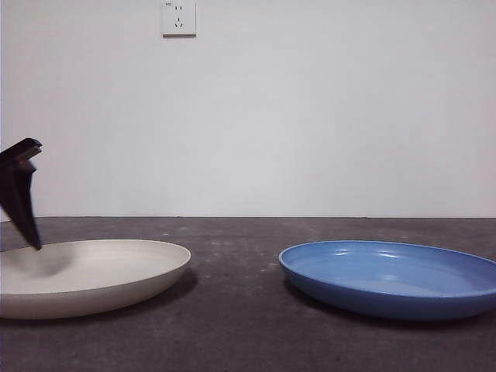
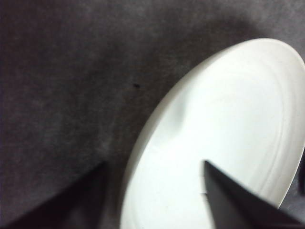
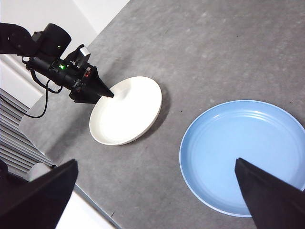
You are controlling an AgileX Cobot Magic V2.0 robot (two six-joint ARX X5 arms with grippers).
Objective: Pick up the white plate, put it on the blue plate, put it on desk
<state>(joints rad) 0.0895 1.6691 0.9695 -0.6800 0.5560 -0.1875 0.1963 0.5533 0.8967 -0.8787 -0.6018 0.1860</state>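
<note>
The white plate (image 1: 93, 275) lies flat on the desk (image 1: 232, 333) at the left. The blue plate (image 1: 387, 275) lies flat to its right, a gap apart and empty. My left gripper (image 2: 153, 163) is open, just above the white plate's left rim (image 2: 228, 129), one jaw over the plate and one over the desk outside it. It shows as a dark tip (image 1: 27, 201) at the left edge of the front view. My right gripper (image 3: 155, 161) is open and empty, high above both plates (image 3: 126, 112) (image 3: 243, 152).
A white wall with a socket (image 1: 178, 17) stands behind the desk. The right wrist view shows the desk's edge (image 3: 95, 200) close to the white plate, and the left arm (image 3: 52, 62) reaching in from that side.
</note>
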